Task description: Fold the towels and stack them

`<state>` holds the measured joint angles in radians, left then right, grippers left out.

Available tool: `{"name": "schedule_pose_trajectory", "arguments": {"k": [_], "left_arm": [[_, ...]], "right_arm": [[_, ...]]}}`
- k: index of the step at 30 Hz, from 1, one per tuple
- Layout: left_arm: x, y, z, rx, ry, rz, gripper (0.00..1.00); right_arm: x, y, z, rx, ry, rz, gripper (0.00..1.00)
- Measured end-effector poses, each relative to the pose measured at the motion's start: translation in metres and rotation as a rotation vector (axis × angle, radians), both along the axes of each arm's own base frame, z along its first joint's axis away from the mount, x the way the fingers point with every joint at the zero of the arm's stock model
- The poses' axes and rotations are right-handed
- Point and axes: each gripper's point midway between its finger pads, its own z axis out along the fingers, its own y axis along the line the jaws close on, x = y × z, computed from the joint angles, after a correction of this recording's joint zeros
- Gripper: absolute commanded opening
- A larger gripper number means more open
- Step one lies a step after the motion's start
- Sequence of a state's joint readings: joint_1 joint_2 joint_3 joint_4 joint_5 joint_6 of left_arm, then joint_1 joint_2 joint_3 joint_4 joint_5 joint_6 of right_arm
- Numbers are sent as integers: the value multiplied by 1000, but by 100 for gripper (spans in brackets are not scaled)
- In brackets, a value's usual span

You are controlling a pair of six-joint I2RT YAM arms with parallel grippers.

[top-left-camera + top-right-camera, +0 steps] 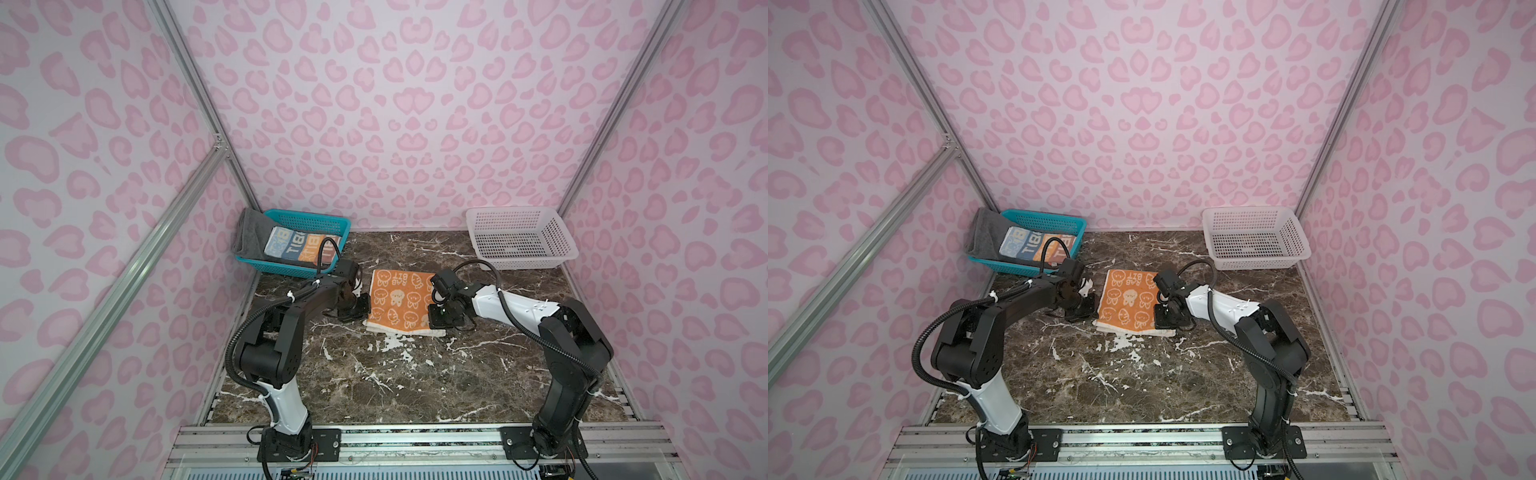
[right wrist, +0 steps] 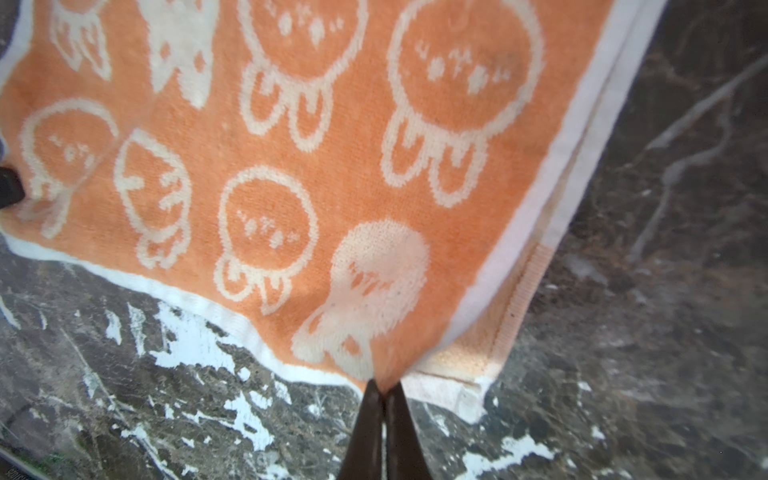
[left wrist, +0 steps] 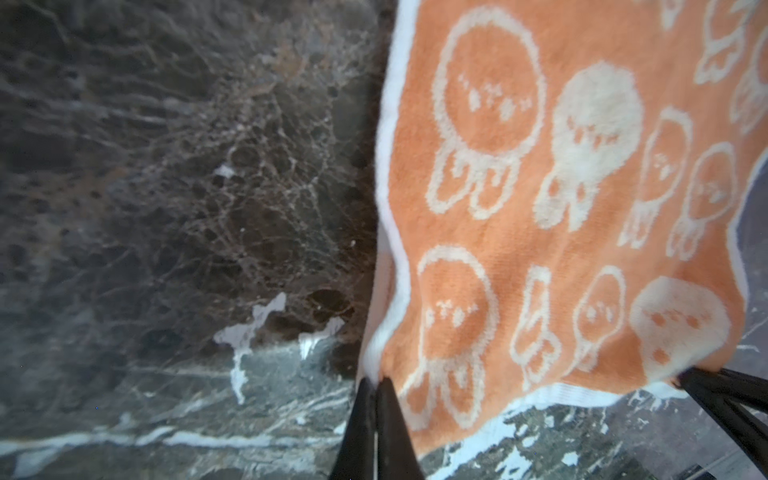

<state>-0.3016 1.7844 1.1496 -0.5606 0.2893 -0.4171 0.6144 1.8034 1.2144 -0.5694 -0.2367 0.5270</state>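
Note:
The small orange towel [image 1: 398,301] [image 1: 1128,300] with white cartoon faces lies in the middle of the marble table, with a second layer showing beneath its near right corner. My left gripper [image 1: 360,311] [image 1: 1084,309] [image 3: 376,380] is shut on its near left corner. My right gripper [image 1: 437,322] [image 1: 1163,322] [image 2: 384,384] is shut on the near right corner of the top layer, which is pulled up off the pale under layer [image 2: 465,365]. The dark grey towel [image 1: 252,232] and the folded multicolour lettered towel [image 1: 299,246] sit in the teal basket [image 1: 320,219].
The teal basket [image 1: 1054,219] stands at the back left, close behind my left wrist. A white mesh basket [image 1: 521,216] [image 1: 1256,214] stands at the back right. Pink patterned walls close in three sides. The arm bases are bolted to a metal rail [image 1: 415,444] at the front edge.

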Motion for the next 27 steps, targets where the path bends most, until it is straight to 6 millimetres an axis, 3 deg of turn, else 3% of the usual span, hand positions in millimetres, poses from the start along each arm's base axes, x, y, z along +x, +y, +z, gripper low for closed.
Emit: {"name": "schedule_pose_trajectory", "arguments": {"k": [8, 16, 23, 25, 27], "left_arm": [[-6, -9, 22, -63, -25, -20, 3], [-24, -12, -1, -64, 53, -29, 3], [-30, -12, -13, -44, 83, -36, 3], [-30, -12, -14, -39, 85, -37, 9], [-31, -11, -15, -29, 88, -38, 22]], "right_arm": [[4, -27, 13, -44, -5, -28, 0], [-15, -40, -13, -89, 80, -29, 0], [-21, -39, -19, -100, 96, -20, 2], [-21, -40, -20, -103, 96, -20, 6], [-21, -40, -20, -106, 96, -20, 14]]}}
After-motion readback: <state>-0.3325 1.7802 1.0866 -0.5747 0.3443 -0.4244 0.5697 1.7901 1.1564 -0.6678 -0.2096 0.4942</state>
